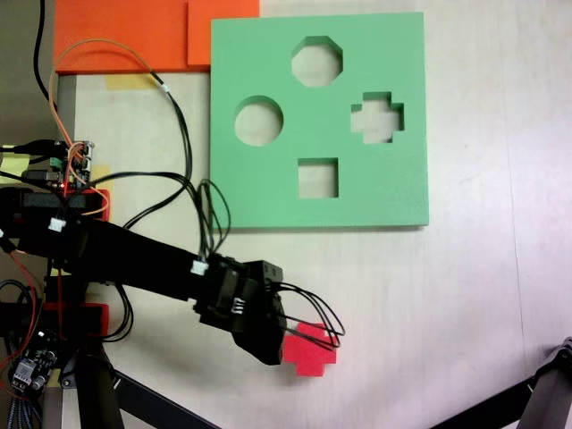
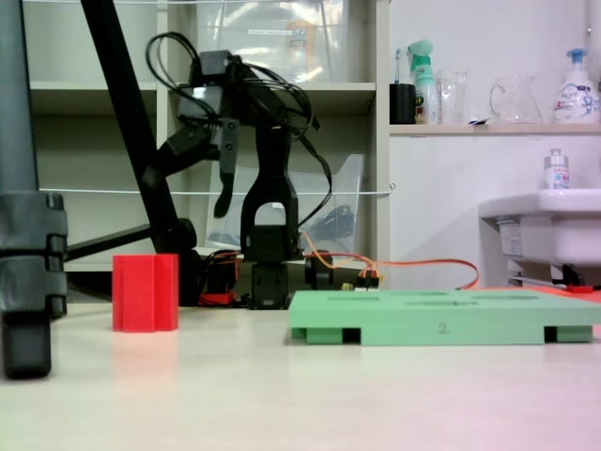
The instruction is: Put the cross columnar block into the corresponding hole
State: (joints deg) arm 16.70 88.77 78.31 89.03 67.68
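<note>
In the low fixed view, a dark tripod leg (image 2: 26,235) stood nearest the camera at the left edge. Just beyond it the cross columnar block (image 2: 146,292) stood upright on the pale table (image 2: 300,395), bright red, with nothing touching it. Seen from above, the same block (image 1: 311,350) lay near the lower middle of the table, its plus-shaped top partly covered by the arm's black wrist housing (image 1: 255,308).

The gripper (image 2: 223,199) hung in the air above and a little behind the block, its tips pointing down and well clear of the block's top. One finger (image 2: 225,178) showed plainly; how far the jaws stood apart could not be told, and nothing was seen between them. The gripper held nothing.

To the right in the low view lay the green foam board (image 2: 441,317), flat on the table and well apart from the block. From above, the board (image 1: 259,63) showed four cutouts: an octagon, a circle, a square, and the corresponding hole (image 1: 377,118), plus-shaped, near the board's right side. That hole was empty.

Farther back, orange foam sheets (image 1: 125,36) lay touching the board's upper left corner in the top view. Behind the arm, shelves (image 2: 310,89) carried a spray bottle (image 2: 423,66) and other containers, and a white sink (image 2: 540,221) stood at the right.
</note>
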